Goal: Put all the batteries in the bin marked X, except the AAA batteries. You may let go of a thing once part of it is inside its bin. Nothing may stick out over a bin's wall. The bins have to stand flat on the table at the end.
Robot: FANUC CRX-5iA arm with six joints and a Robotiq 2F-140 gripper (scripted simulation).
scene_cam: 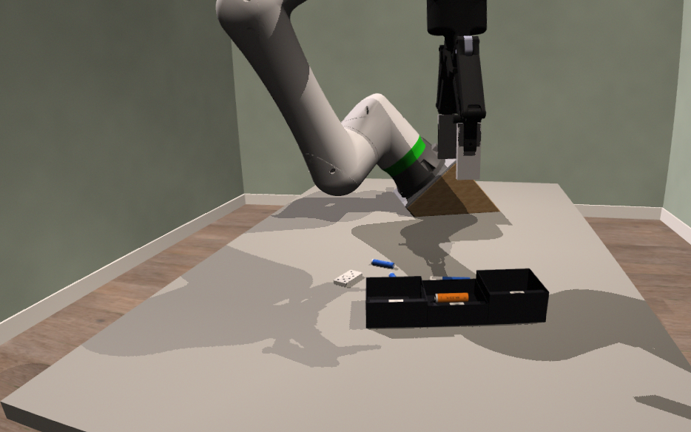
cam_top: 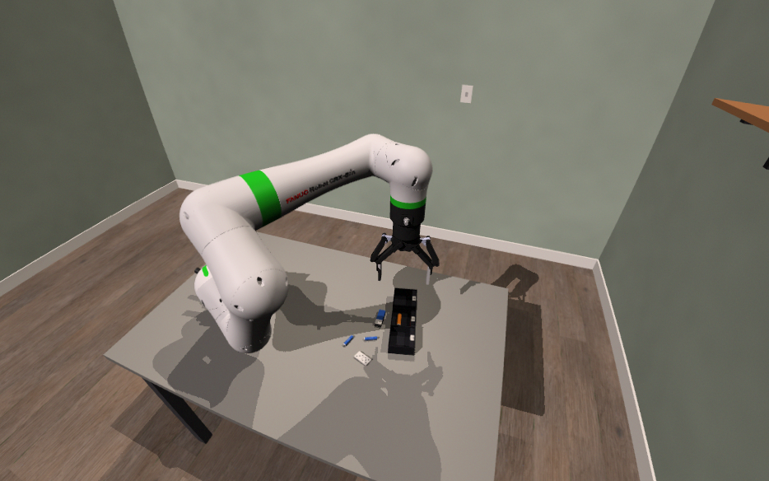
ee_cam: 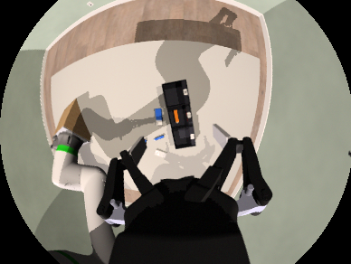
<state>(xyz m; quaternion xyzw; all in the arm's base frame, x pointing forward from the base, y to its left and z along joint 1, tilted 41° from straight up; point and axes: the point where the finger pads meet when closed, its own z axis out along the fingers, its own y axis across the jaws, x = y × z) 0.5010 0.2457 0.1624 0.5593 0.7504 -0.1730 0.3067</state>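
Note:
A black row of three open bins (cam_top: 401, 349) (scene_cam: 397, 316) (ee_cam: 187, 136) stands on the grey table (cam_top: 317, 397). The bins' small white labels are too small to read. An orange battery (cam_top: 398, 318) (scene_cam: 451, 297) (ee_cam: 175, 114) lies in the middle bin. A blue block-shaped battery (cam_top: 379, 316) (ee_cam: 157, 114) lies on the table just left of the bin. Two thin blue batteries (cam_top: 347, 340) (cam_top: 370, 338) lie on the table left of the bin; one shows in the exterior view (scene_cam: 382, 263). My gripper (cam_top: 403, 278) (scene_cam: 461, 163) (ee_cam: 178, 136) is open and empty, high above the far end of the bin row.
A white domino (cam_top: 362, 357) (scene_cam: 348, 277) lies on the table near the bin's near end. The robot's base (cam_top: 238, 317) stands at the table's left side on a wooden wedge (scene_cam: 453, 201). The table's edges are all around.

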